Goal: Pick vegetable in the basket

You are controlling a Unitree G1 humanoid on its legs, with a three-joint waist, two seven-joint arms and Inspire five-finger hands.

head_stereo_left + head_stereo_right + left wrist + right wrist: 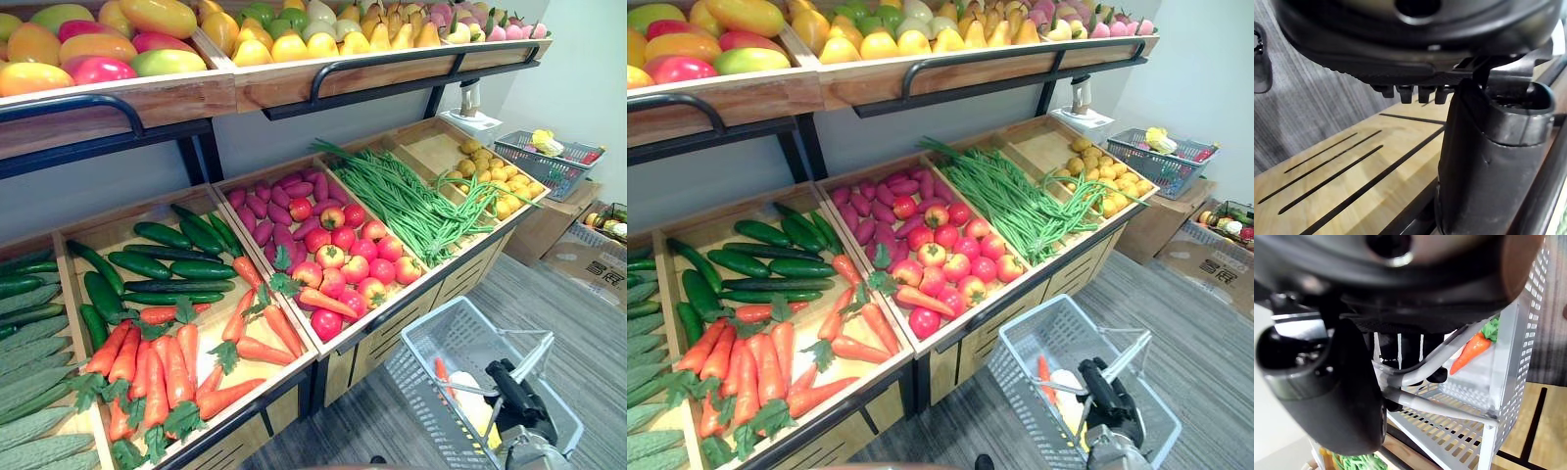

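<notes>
One carrot [1471, 352] lay inside the basket [416, 387], against its mesh wall, beside a pale item [468, 392] too hidden to name. The basket hung above the grey floor [519, 284] by its handle [1444, 355], and the right hand [514, 399] had its fingers [1410, 350] curled round that handle. Well apart from the basket, up on the stand, a heap of carrots [167, 372] filled the front of a wooden crate, with cucumbers [167, 264] farther from the basket behind them. Red fruit [338, 259] and green beans [411, 201] sat in the crates nearer the basket. The left hand [1400, 54] was low beside the stand's slotted wooden panel [1352, 176]. Whether it was spread or closed could not be told.

The likeliest trouble looked like the wide gap between the heap and the basket: anything lifted from the crate would have to travel over open floor, and a loose hold would probably drop it there. The heaped carrots overlapped, their leafy tops tangled, so pulling one might drag a neighbour over the crate's front lip. The left hand, starting so low, might catch the panel or that lip on its way up. The basket hung from a single grasp on a thin handle. If that grasp slackened or the arm swung, the basket could tilt and spill the carrot inside it
</notes>
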